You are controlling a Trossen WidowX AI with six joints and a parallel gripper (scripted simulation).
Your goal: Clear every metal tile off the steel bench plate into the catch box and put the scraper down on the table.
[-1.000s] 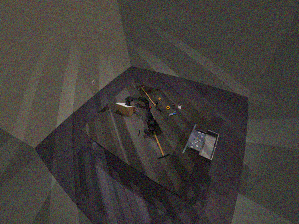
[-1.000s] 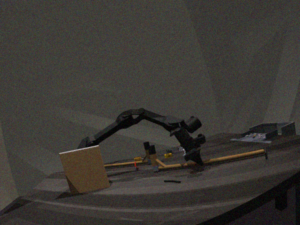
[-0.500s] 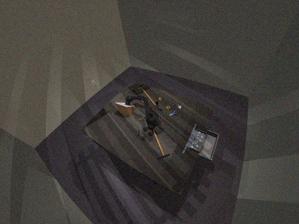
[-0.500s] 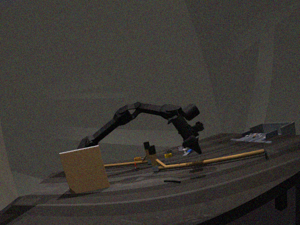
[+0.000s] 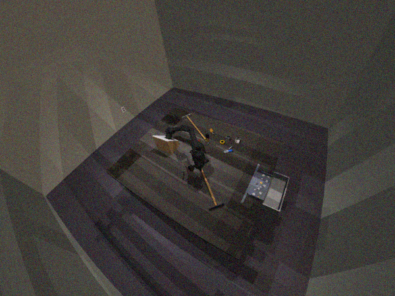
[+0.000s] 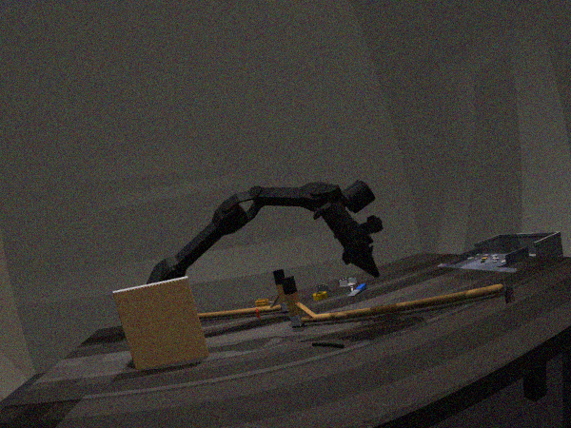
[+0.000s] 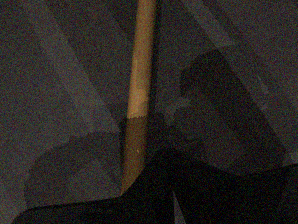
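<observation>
The long scraper (image 5: pixel 209 189) lies flat on the table, its wooden handle (image 6: pixel 404 301) pointing towards the arm's base and its dark head (image 5: pixel 216 206) at the far end. My gripper (image 6: pixel 372 270) is shut on nothing and hangs a little above the handle's inner end, apart from it. The wrist view shows the handle (image 7: pixel 140 95) lying below the fingers. The steel bench plate (image 5: pixel 260 185) carries several small metal tiles (image 6: pixel 485 259). The catch box (image 5: pixel 276 195) adjoins the plate's far end.
A second long wooden stick (image 5: pixel 195 128) lies behind the arm. A tan upright board (image 6: pixel 159 323) stands by the arm's base. Small items, among them a yellow ring (image 5: pixel 222 141) and a blue piece (image 5: pixel 228 150), lie at the back. Two dark posts (image 6: pixel 285 285) stand near the handle.
</observation>
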